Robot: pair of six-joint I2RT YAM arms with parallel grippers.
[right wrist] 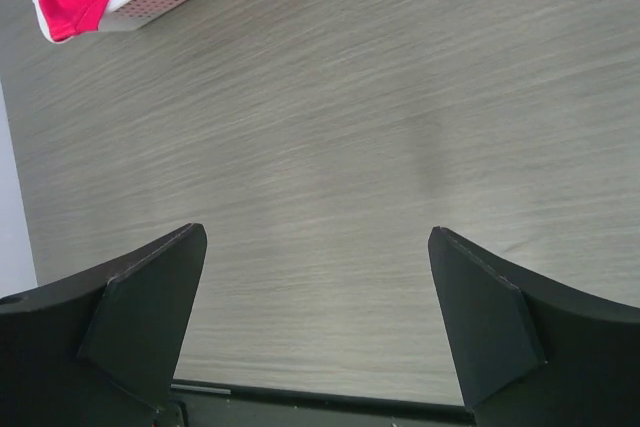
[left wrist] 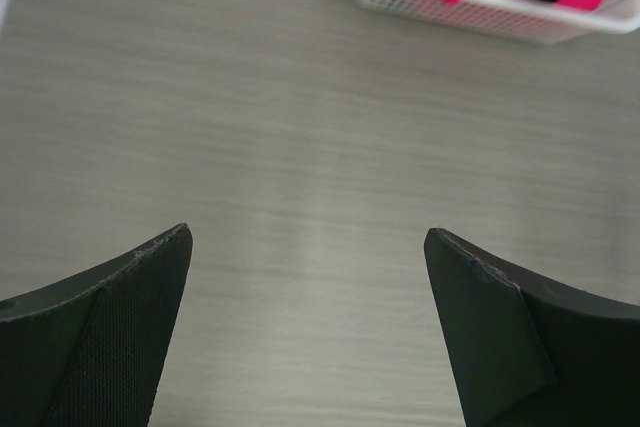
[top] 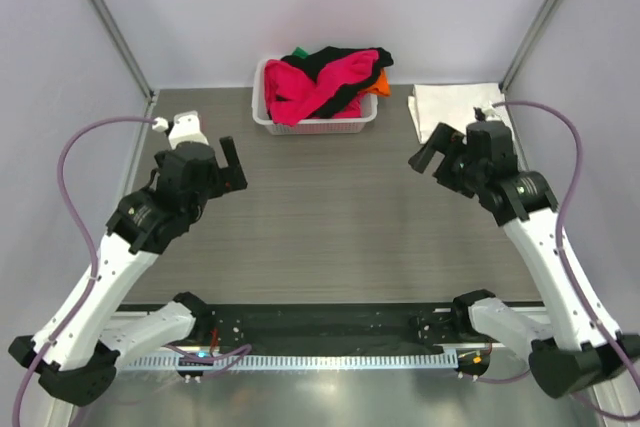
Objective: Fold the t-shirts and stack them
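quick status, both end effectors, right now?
left end effector: open, holding nothing.
right end effector: open, holding nothing.

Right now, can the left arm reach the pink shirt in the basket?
Probably yes: the left tool is open and empty, with nothing on the table between it and the pink shirt.
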